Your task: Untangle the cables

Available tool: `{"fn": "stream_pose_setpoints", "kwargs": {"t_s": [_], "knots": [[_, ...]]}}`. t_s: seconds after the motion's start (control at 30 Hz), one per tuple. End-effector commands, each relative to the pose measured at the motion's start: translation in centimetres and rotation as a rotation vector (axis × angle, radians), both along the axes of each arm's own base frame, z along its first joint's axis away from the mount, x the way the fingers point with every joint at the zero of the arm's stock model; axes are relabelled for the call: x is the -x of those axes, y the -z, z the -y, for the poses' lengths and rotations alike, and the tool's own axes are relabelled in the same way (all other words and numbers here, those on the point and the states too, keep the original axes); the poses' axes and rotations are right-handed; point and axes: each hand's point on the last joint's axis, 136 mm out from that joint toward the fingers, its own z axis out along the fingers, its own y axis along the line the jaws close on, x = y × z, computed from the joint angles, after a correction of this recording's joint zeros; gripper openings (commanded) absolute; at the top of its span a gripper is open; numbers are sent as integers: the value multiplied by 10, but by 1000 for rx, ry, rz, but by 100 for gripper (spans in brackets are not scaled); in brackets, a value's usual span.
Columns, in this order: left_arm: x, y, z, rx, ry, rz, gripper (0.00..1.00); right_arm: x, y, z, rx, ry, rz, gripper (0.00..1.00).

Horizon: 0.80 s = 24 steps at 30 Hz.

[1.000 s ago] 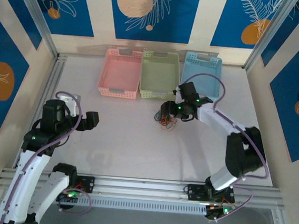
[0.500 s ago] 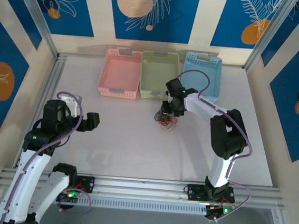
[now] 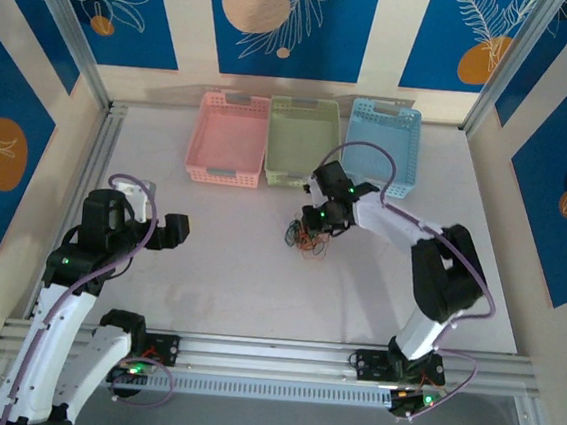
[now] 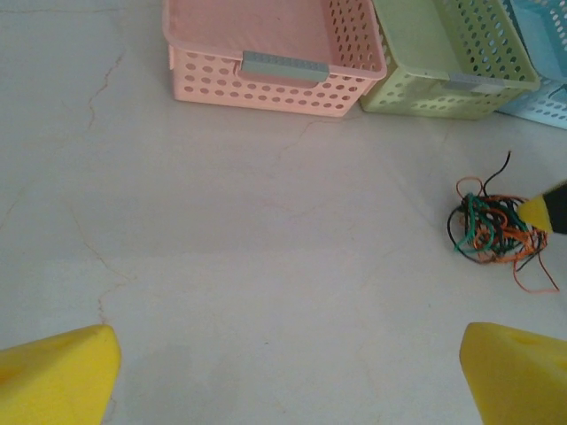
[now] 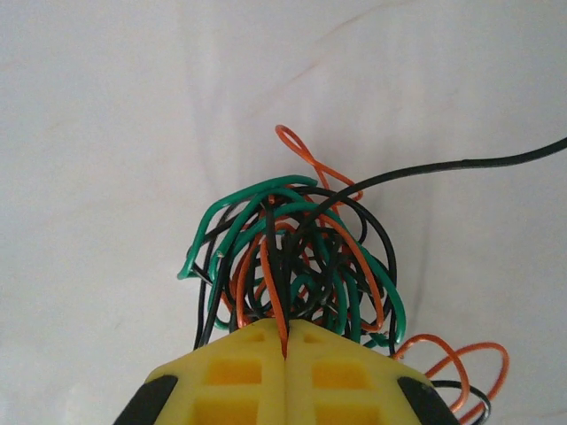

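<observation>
Pale table (image 3: 227,277), pink basket (image 3: 223,176), green basket (image 3: 289,180), blue basket (image 3: 385,113), tangled cables (image 3: 308,239)

The right gripper (image 5: 285,347) has its two yellow fingers (image 5: 232,382) pressed flat together, with strands of the cables (image 5: 301,257) pinched in the seam between the tips; an orange strand and a black one run into it. Just ahead of the tips sits the knot of green, black and orange loops, resting on the pale table (image 5: 106,133). A small orange loop pokes out at the knot's far side. One black strand trails off to the gripper's right. More orange loops lie beside the right finger.
</observation>
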Motion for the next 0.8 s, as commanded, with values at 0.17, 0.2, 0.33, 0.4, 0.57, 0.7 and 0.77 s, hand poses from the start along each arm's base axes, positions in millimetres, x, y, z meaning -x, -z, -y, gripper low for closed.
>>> {"fn": "stream_pose_setpoints", "kwargs": {"t_s": [0.17,0.2,0.33,0.4,0.57,0.7,0.77], "knots": [[12,-8,42,150,190,-42,95,51,-55,-35,-292,-205,109,0],[13,-8,47,170,202,-59,94,55,-53,-34,-295,-210,116,0],[18,-10,75,338,271,-125,86,69,-44,-30,-324,-202,120,0],[18,-10,89,380,305,-122,85,72,-45,-27,-337,-198,135,0],[21,14,131,361,385,-169,83,75,-46,-19,-372,-166,168,0],[27,33,175,316,472,-202,81,79,-48,-16,-396,-153,179,0],[28,40,195,314,500,-211,81,80,-50,-13,-399,-144,199,0]]}}
